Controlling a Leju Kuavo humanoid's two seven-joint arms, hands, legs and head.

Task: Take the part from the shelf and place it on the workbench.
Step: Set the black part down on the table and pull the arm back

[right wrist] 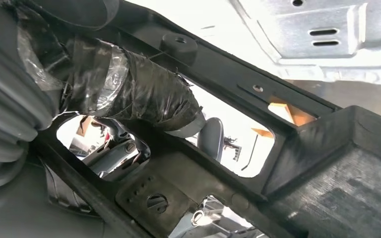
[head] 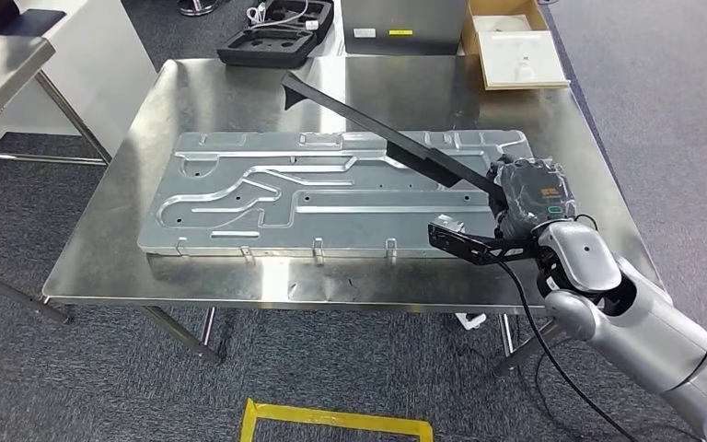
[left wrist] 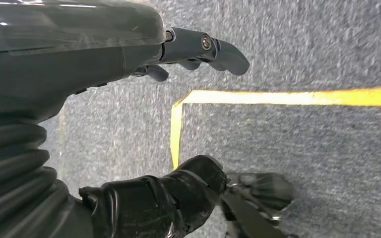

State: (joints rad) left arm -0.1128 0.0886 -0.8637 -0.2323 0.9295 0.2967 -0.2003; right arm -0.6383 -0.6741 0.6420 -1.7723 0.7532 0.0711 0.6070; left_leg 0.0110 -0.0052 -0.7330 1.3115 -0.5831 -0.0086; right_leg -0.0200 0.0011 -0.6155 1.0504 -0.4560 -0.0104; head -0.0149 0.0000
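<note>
Part (head: 382, 138): long black bar, bracket end with cut-outs and holes, gripped by the right hand (head: 529, 198); fingers are clamped on it, held tilted over the stamped metal panel (head: 267, 193) lying on the steel worktop (head: 110, 230). The fingers are largely hidden behind the part in the right wrist view. Left hand (left wrist: 129, 114) hangs over grey carpet (left wrist: 302, 44) with yellow tape (left wrist: 287, 96), fingers (left wrist: 223, 52) apart, nothing held. A black foam case (head: 276, 37) and a cardboard box (head: 515, 46) are seen beyond the worktop.

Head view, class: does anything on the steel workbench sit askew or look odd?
Yes. The long black part, gripped by the right hand, slants across the flat metal panel, its far end raised rather than lying flat. Nothing looks spilled or broken.
</note>
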